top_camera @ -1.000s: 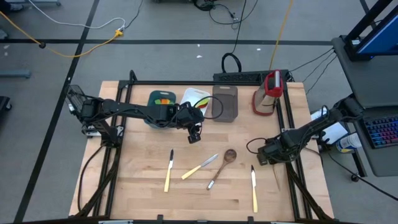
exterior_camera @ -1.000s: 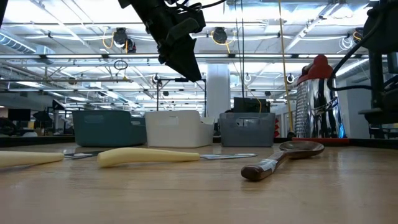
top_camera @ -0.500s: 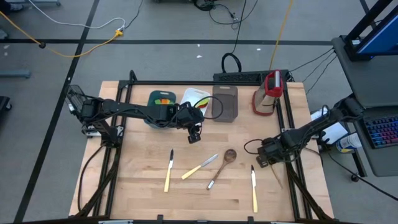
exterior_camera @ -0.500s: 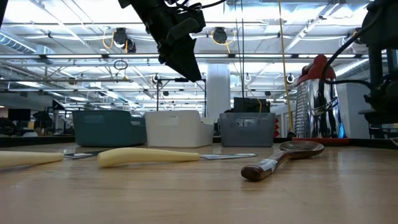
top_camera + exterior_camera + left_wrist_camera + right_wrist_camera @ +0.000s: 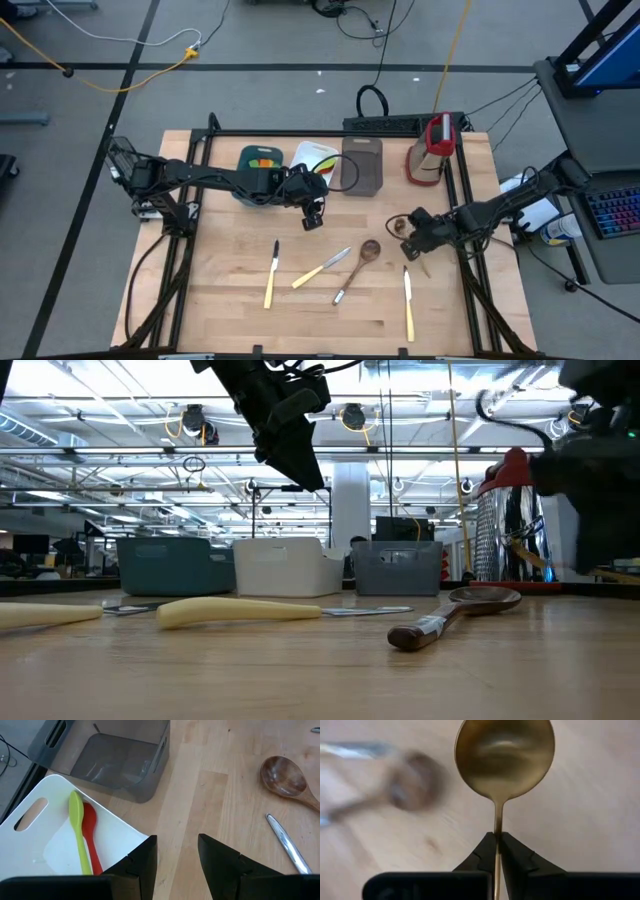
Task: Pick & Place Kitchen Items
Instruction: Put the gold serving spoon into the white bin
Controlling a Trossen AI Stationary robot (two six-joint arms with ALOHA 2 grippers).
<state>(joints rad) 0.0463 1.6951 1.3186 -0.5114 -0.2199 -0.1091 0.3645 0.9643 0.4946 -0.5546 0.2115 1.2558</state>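
Right gripper (image 5: 498, 851): fingers clamped on the thin handle of the gold spoon (image 5: 504, 757), held above the tabletop (image 5: 230, 300) near the wooden spoon (image 5: 366, 253). Left gripper (image 5: 176, 860): fingers apart, holding nothing, hanging over the edge of the white tray (image 5: 117, 837) (green spoon (image 5: 78, 832) and red spoon (image 5: 91, 834) lie inside). Pale-handled knives (image 5: 270, 280) rest on the tabletop.

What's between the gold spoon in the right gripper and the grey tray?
Nothing visible. The right gripper is shut on the gold spoon, held above the table; only bare wood lies between it and the grey tray. The wooden spoon lies off that line.
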